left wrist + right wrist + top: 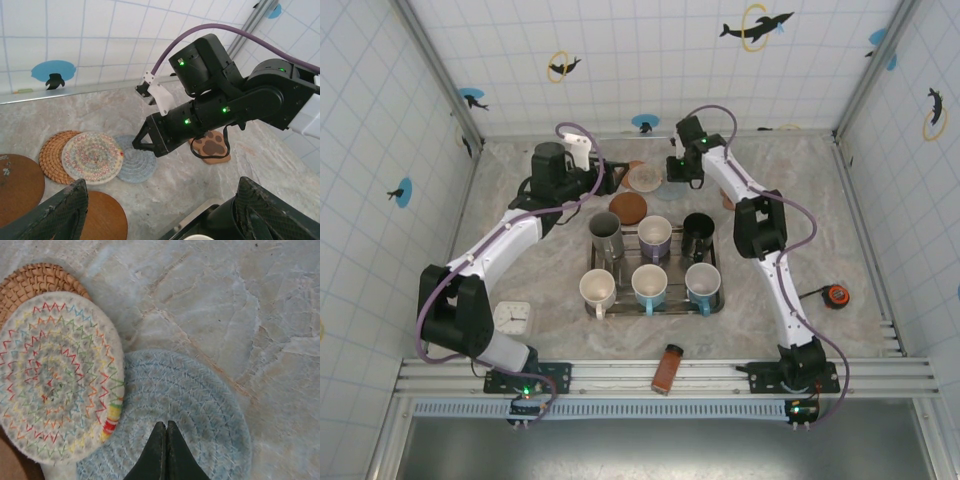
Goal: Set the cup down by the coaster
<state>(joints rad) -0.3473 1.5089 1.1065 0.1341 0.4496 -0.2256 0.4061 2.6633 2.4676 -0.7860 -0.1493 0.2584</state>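
Six cups stand in a metal tray point(655, 312): a grey one point(606, 232), a purple one point(655, 238) and a black one point(698, 233) at the back, with a white one point(598, 290) and two bluish ones in front. Behind the tray lie several coasters. My right gripper point(166, 427) is shut with nothing in it, its tip over the blue woven coaster point(195, 405), beside a multicoloured coaster point(55, 375). My left gripper point(162, 182) hangs open and empty at the left end of the coasters, behind the grey cup point(235, 220).
A wicker coaster point(50, 155), two brown wooden discs point(15, 180) and a paw-print coaster point(212, 145) lie around the blue one. On the near table are a small clock point(512, 316), a brown bottle point(667, 368) and an orange tape measure point(835, 295).
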